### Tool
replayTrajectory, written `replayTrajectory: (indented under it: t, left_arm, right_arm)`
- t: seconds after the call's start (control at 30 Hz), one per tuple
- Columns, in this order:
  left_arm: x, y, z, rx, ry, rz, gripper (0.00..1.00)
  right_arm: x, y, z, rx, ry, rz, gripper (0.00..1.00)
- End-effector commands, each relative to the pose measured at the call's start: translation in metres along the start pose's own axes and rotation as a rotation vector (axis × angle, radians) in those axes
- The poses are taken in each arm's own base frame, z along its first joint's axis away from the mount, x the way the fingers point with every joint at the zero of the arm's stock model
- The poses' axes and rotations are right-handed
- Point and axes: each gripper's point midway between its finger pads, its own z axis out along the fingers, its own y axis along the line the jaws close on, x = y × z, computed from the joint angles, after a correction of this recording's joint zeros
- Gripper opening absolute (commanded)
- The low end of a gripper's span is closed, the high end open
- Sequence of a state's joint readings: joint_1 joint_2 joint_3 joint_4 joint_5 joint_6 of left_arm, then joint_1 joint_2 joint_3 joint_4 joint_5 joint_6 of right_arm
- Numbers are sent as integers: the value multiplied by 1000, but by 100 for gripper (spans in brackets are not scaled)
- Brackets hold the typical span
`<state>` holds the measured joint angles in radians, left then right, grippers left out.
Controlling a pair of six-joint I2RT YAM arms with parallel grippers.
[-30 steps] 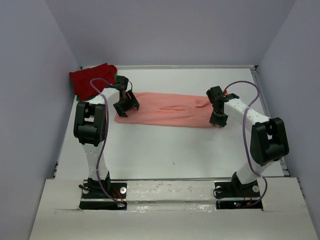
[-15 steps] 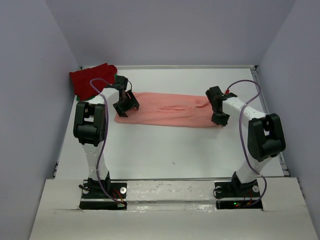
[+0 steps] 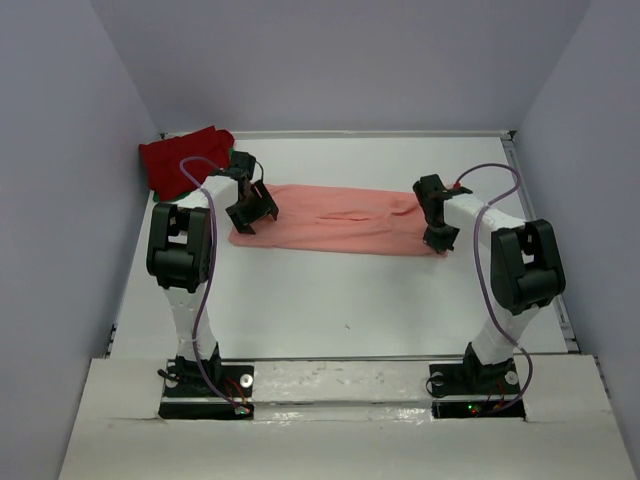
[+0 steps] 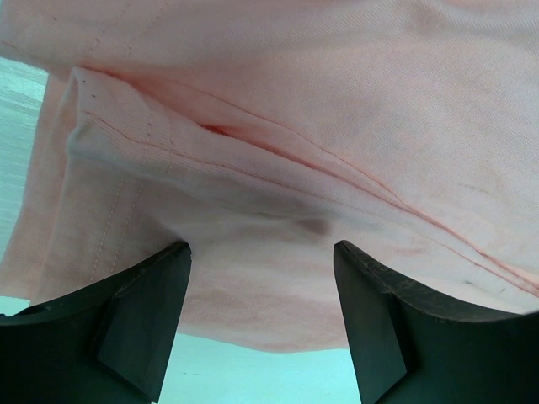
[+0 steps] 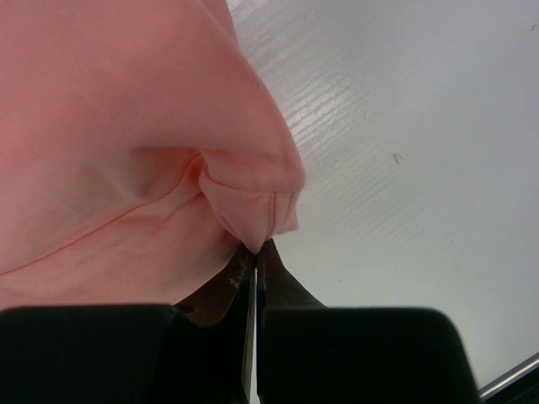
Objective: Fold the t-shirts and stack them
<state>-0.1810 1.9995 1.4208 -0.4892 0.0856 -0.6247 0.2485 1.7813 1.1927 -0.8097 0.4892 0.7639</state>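
A: Looking at the right gripper (image 5: pixel 255 251), does it hold something?
B: Yes. Its jaws are pressed together on a folded corner of the pink shirt (image 3: pixel 335 220), at its right end.
A: And the left gripper (image 4: pixel 261 251)?
B: Its jaws stand wide apart over the left end of the same shirt and grip nothing. Whether the tips touch the cloth, I cannot tell.
A: What does the top camera give more than the wrist cameras?
B: The whole pink shirt, lying flat as a long band across the middle of the table (image 3: pixel 330 300), and a dark red shirt (image 3: pixel 180 160) bunched in the far left corner. The wrist cameras show only seams and the pinched corner, close up.
A: How many of each?
B: Two shirts I can count surely, and two grippers.
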Motion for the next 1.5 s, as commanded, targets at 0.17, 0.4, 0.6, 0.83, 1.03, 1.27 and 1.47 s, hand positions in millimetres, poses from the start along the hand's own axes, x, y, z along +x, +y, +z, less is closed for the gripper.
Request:
replayTrajectory:
  t: [0.17, 0.4, 0.6, 0.83, 1.03, 1.27, 1.47]
  left_arm:
    - [33, 21, 24, -59, 112, 4, 80]
    - [33, 21, 24, -58, 111, 3, 80]
    - [34, 21, 25, -56, 118, 5, 80]
    - [35, 22, 25, -56, 120, 10, 80]
    - [34, 22, 25, -57, 118, 10, 80]
    - [35, 23, 25, -55, 119, 8, 80]
    - [34, 22, 26, -53, 115, 4, 80]
  right_arm:
    - [-12, -27, -7, 93, -61, 191, 0]
    - [-42, -53, -25, 129, -123, 331, 0]
    - [-53, -64, -12, 226, -114, 302, 0]
    - [-61, -73, 6, 328, -122, 256, 0]
    - [-61, -76, 15, 308, -92, 275, 2]
    - [-75, -58, 5, 155, -122, 240, 66]
    - [-100, -63, -18, 142, -223, 210, 71]
